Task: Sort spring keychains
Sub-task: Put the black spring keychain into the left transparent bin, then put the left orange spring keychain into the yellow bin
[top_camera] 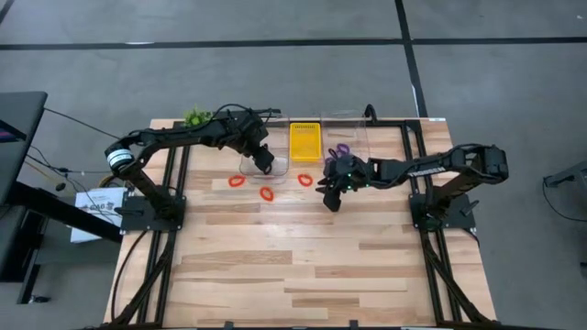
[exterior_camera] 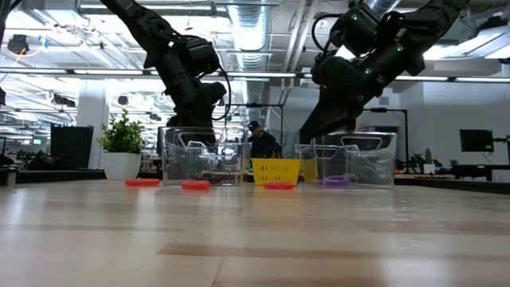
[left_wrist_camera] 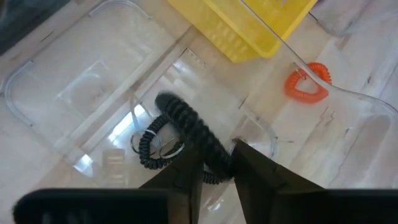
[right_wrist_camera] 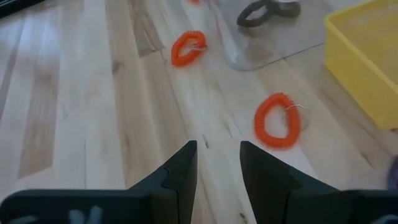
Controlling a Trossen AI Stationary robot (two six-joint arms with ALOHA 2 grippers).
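Left clear container (top_camera: 252, 163) holds black keychains (left_wrist_camera: 180, 134), left gripper (left_wrist_camera: 216, 163) fingers open above; right container (top_camera: 346, 137) holds purple keychain (top_camera: 342, 148); right gripper (right_wrist_camera: 217, 152) fingers open, empty.

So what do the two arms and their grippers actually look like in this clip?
Both arms are dark, jointed and fairly slim. The left arm has a white band with a blue stripe near its elbow and loose black cables along it. The right arm is all black, with small green lights near its wrist. The left gripper and right gripper each have two flat, tapering black fingers.
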